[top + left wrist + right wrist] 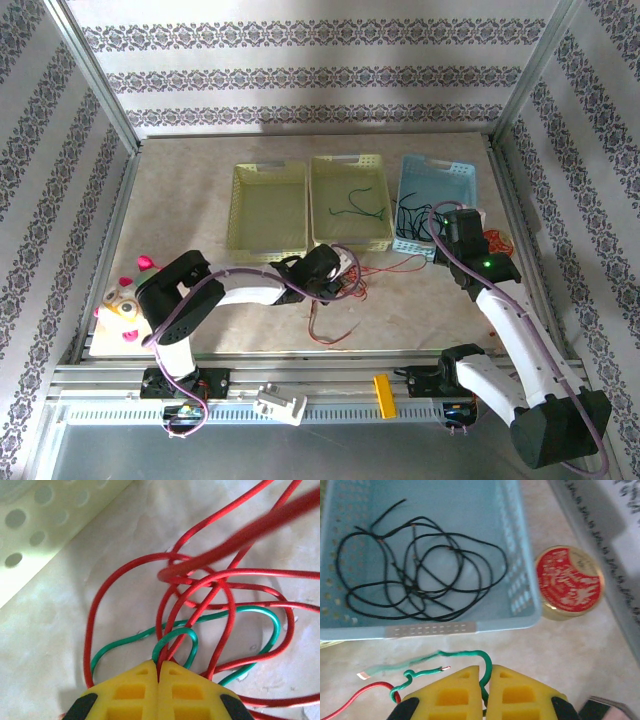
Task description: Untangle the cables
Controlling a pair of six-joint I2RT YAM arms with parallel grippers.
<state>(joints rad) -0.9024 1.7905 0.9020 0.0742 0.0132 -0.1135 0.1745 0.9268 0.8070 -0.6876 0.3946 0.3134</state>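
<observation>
Where cables (pixel 216 583) tangle, ends cropped (one blurred)

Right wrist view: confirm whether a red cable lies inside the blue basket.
No, the blue basket holds black cable strands; the red cable lies outside it.

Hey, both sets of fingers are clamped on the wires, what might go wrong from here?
1. The left fingers pinch the red cable where the green cable threads among its coils; pulling apart may cinch a knot.
2. The right fingers grip a green cable end close to the blue basket and the red-lidded tin; a swing might bump them.
</observation>
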